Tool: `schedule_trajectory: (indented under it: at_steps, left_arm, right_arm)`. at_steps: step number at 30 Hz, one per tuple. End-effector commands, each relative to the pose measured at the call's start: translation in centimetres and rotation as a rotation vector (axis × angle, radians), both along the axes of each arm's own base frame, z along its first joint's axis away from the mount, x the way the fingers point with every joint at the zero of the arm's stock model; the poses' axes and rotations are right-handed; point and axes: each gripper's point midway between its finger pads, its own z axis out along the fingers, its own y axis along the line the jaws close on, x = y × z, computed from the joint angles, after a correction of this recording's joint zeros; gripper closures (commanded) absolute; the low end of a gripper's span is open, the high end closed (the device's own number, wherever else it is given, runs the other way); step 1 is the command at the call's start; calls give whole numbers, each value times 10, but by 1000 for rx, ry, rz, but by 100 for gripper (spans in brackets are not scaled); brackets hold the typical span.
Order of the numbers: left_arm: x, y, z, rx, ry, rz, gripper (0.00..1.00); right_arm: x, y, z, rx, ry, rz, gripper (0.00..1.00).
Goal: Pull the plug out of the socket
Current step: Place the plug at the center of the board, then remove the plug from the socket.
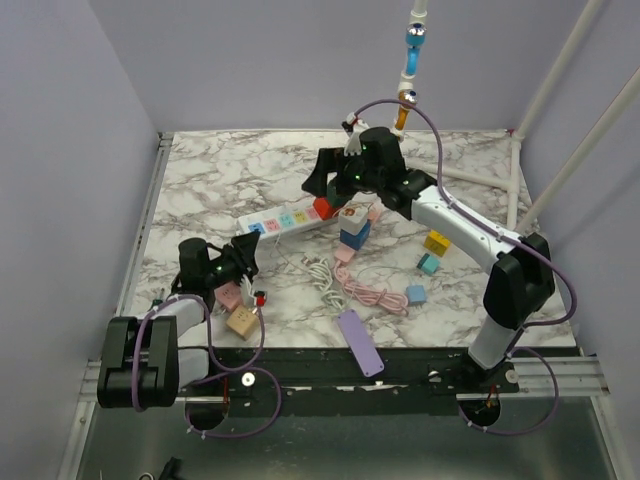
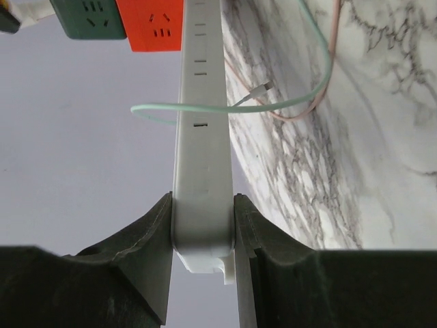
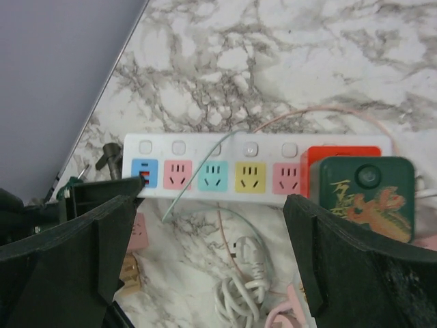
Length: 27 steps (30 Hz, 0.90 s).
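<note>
A white power strip [image 1: 280,222] with coloured sockets is held up off the marble table. A red plug cube [image 1: 323,208] sits in its right end, with a green cube [image 3: 365,191] on top of it. My left gripper [image 1: 240,255] is shut on the strip's left end; in the left wrist view the strip [image 2: 203,171] sits squeezed between both fingers [image 2: 153,246]. My right gripper [image 1: 328,188] hovers open above the strip's right part. In the right wrist view the strip [image 3: 225,171] and red cube [image 3: 341,154] lie ahead of the open right gripper [image 3: 212,253], which touches neither.
A coiled white cord with plug [image 1: 320,270], a pink cable [image 1: 378,296] and a thin mint cable [image 3: 198,181] lie in front of the strip. A lilac bar [image 1: 360,342] lies at the near edge. Loose cubes [image 1: 241,320] lie at the right [image 1: 436,242] and near the left gripper.
</note>
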Motion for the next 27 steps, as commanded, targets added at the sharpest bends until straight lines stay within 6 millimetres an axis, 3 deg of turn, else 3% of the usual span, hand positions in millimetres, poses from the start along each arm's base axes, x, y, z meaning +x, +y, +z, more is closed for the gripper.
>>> schedule_trajectory:
  at_steps: [1,6,11,17,24,25,27]
  left_arm:
    - [19,5,46,57,-300,22,100]
    - [32,19,76,-41,-355,115,100]
    - [31,26,65,-38,-276,143,100]
    - [22,26,48,-13,-157,132,100]
    - [35,45,48,-2,-100,230,100]
    - [35,47,46,4,-84,244,97]
    - [32,50,39,7,-32,260,60]
  right_arm:
    - [-24,16,-39,43,122,54,0]
    - [-43,28,-55,40,139,106,0]
    - [-52,34,-81,-13,171,99,0]
    - [-34,8,-115,-132,168,-63,0]
    - [-35,-38,-141,-283,174,-220,0]
    - [-35,-42,-141,-289,173,-233,0]
    - [-37,-47,-142,-291,175,-247,0]
